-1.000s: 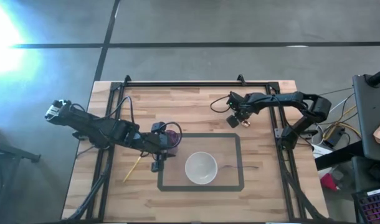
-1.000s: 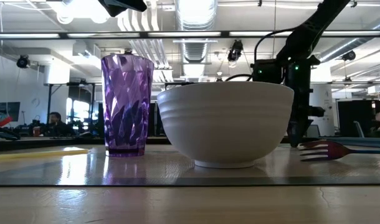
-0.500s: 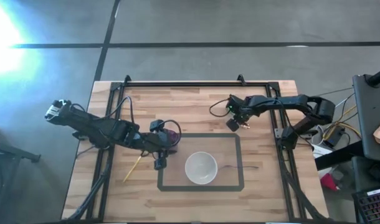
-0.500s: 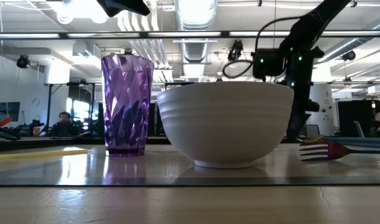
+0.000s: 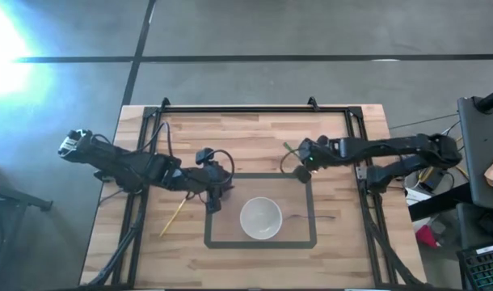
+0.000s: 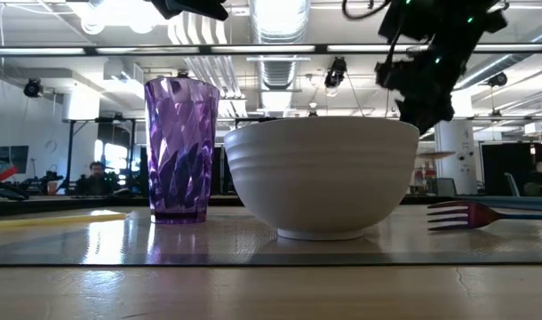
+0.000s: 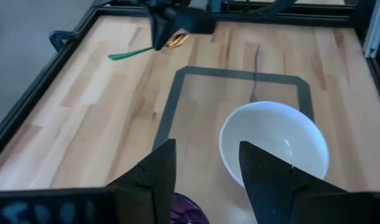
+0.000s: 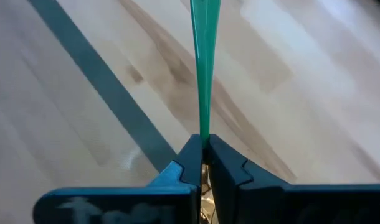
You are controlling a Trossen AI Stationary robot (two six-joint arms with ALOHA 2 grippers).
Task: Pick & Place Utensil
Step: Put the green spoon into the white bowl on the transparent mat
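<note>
Above the back edge of the taped rectangle (image 5: 260, 175) on the counter (image 5: 254, 133), in the high view, the right claw (image 5: 305, 167) hangs near the rectangle's far right corner, pinching a green utensil (image 5: 291, 150) whose long axis runs from the claw diagonally away from the white bowl (image 5: 260, 217) toward the counter's back rail. The left claw (image 5: 213, 202) hovers just left of the bowl, over the purple cup (image 5: 222, 179). A yellow utensil (image 5: 173, 217) lies farther left of the bowl, outside the tape, and a dark fork (image 5: 307, 217) lies just right of the bowl across its right edge.

In the low view, the bowl (image 6: 321, 176) stands between the purple cup (image 6: 180, 149) and the fork (image 6: 484, 213), with the right arm raised behind the bowl.

From the left wrist, its claw (image 7: 205, 171) stands spread apart and empty above the purple cup; beyond, the green utensil (image 7: 131, 54) sticks out sideways from the other claw.

From the right wrist, the claw (image 8: 203, 159) is pressed closed on the green utensil (image 8: 204, 68), which extends straight forward over bare wood beside a strip of tape (image 8: 103, 90).
</note>
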